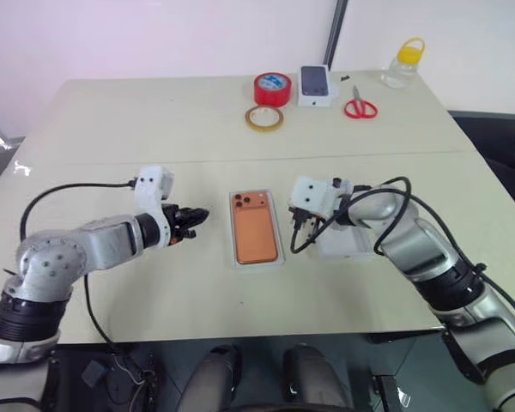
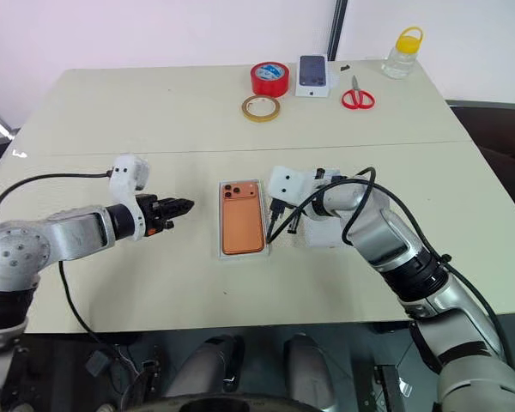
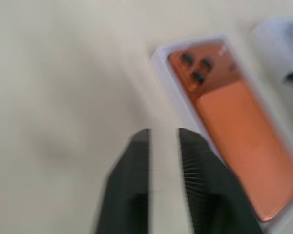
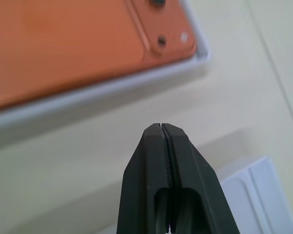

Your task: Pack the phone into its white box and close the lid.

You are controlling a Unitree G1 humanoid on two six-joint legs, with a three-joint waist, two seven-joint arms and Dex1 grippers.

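The orange phone (image 1: 256,232) lies back up inside the white box (image 1: 257,264) at the middle of the table, its lenses at the far end. My left gripper (image 1: 202,215) hovers just left of the box, pointing at it, with its fingers drawn close together and nothing between them. In the right wrist view my right gripper (image 4: 161,126) is shut and empty, just off the box's right rim (image 4: 112,87). A flat white piece (image 1: 348,247) lies under my right forearm; I cannot tell whether it is the lid.
At the far side of the table stand a red tape roll (image 1: 272,88), a tan tape ring (image 1: 264,118), a small white box picturing a dark phone (image 1: 315,84), red scissors (image 1: 360,107) and a yellow-capped bottle (image 1: 403,62). Cables loop from both wrists.
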